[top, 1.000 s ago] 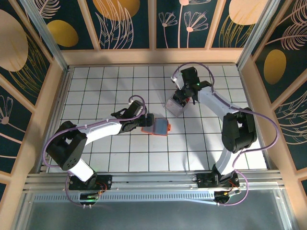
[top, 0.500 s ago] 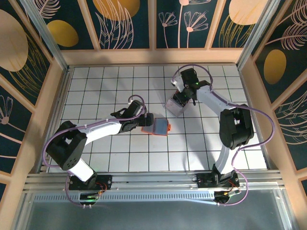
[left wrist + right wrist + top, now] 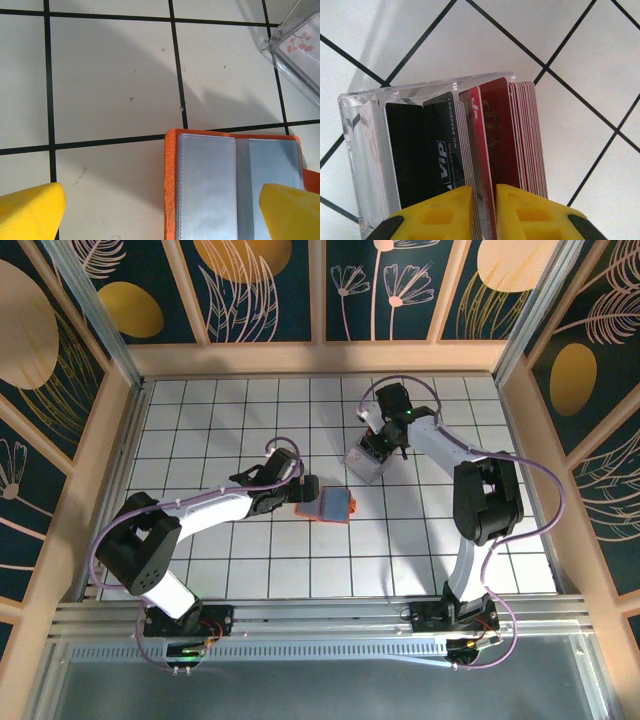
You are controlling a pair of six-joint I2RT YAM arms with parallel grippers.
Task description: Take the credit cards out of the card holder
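Left claw [image 3: 160, 212] spread wide, its yellow fingertips [image 3: 30, 212] low over the white tiled table [image 3: 110, 70], one above bare tile and the other at the right edge of the card holder [image 3: 207, 190]. The holder lies open and flat near the table's middle, blue-grey sleeves up inside an orange rim, just right of that claw in the overhead view. Farther right and toward the back stands a clear box [image 3: 350, 150], packed side by side with black cards [image 3: 420, 150] and red cards [image 3: 497, 125]. Right claw [image 3: 484, 212] sits at the box's open top, fingers nearly together with card edges in the slim gap; whether they pinch one cannot be told.
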